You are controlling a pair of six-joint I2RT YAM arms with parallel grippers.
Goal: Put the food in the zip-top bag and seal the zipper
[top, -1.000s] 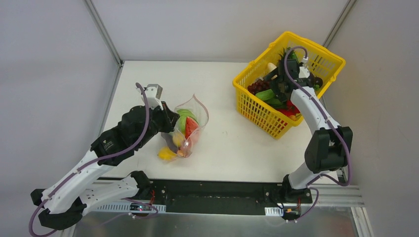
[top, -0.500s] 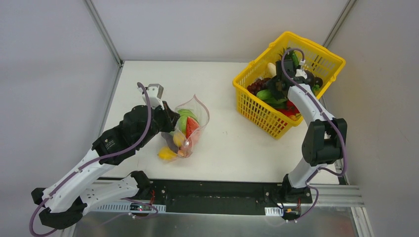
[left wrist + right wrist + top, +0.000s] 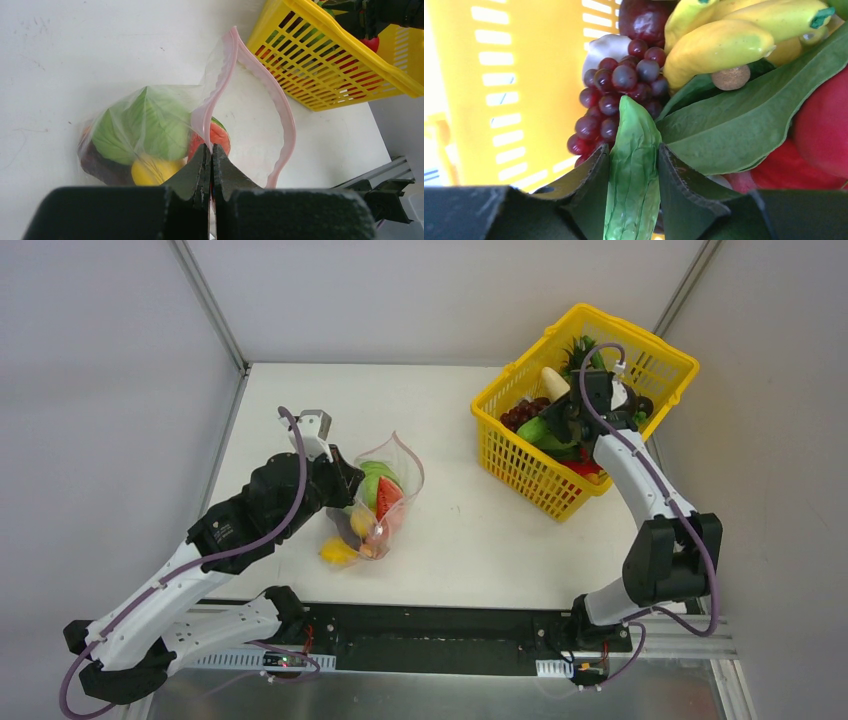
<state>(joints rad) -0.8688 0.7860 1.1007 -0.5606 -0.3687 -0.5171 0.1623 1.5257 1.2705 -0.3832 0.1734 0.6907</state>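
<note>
Grippers, two in view.

Left gripper (image 3: 210, 150): jaws pressed together on the zipper (image 3: 280, 110), pinching the near pink strip where it dips lowest. The far strip loops away ahead and to the right of the fingertips, so the mouth gapes. One zip-top bag (image 3: 117, 107), lying on the white table (image 3: 75, 50) directly ahead of the tips, body spreading to their left.

Four pieces countable inside:
- one green cabbage (image 3: 145, 127), ahead-left of the tips
- one red piece (image 3: 220, 140), just past the tips
- one yellow fruit (image 3: 150, 170), just beside the left finger
- one dark purple piece (image 3: 95, 165), furthest left

From the top camera a second yellow piece (image 3: 338, 552) sits at the bag's closed end; can't tell whether it is inside the film or just outside.

Right gripper (image 3: 634, 150): jaws partly open, clamped on one green cucumber (image 3: 636, 125), a finger touching each side and the cucumber's tip poking out past them. It sits inside the one yellow basket (image 3: 524, 75).

Around the right gripper:
- one grape bunch (image 3: 619, 85), just beyond the cucumber tip, touching it
- one banana bunch (image 3: 719, 45), ahead-right, three fingers countable
- one broad green leaf (image 3: 749, 115), right of the right finger
- two red pieces (image 3: 824, 125), far right, beyond the leaf
- one white piece (image 3: 606, 47), behind the grapes

Basket stands well apart from the bag, to the bag's right.
</note>
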